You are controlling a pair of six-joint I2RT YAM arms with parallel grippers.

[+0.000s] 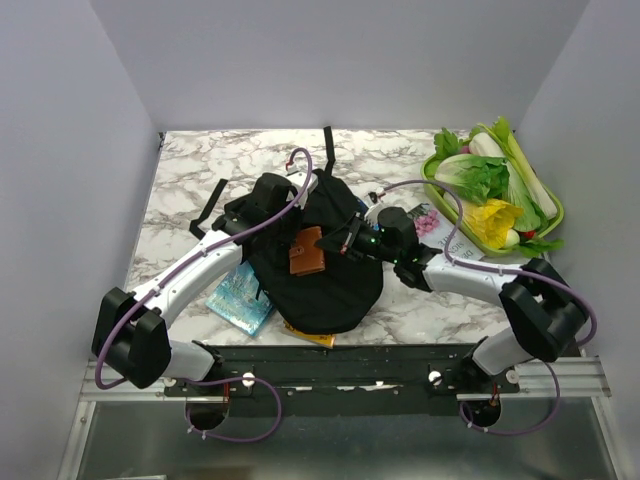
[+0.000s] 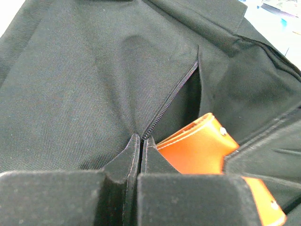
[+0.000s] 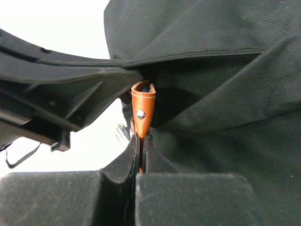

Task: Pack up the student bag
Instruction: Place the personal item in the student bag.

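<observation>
The student bag (image 1: 325,280) is a black fabric backpack lying in the middle of the marble table. Its zip (image 2: 171,99) is parted into a dark opening. My left gripper (image 1: 292,212) is shut on the bag's fabric at the edge of the zip, fingertips (image 2: 141,140) pinched together. An orange leather case (image 1: 306,252) sits partly in the opening. My right gripper (image 1: 338,243) is shut on the case's thin edge; in the right wrist view the case (image 3: 143,106) stands up from between the pads, just in front of the bag's mouth (image 3: 188,89).
A green tray (image 1: 548,228) of vegetables stands at the back right. A teal book (image 1: 240,297) lies left of the bag, and a yellow one (image 1: 312,338) pokes out under its near edge. A pink patterned item (image 1: 430,222) lies right of the bag. Black straps (image 1: 212,205) trail to the back left.
</observation>
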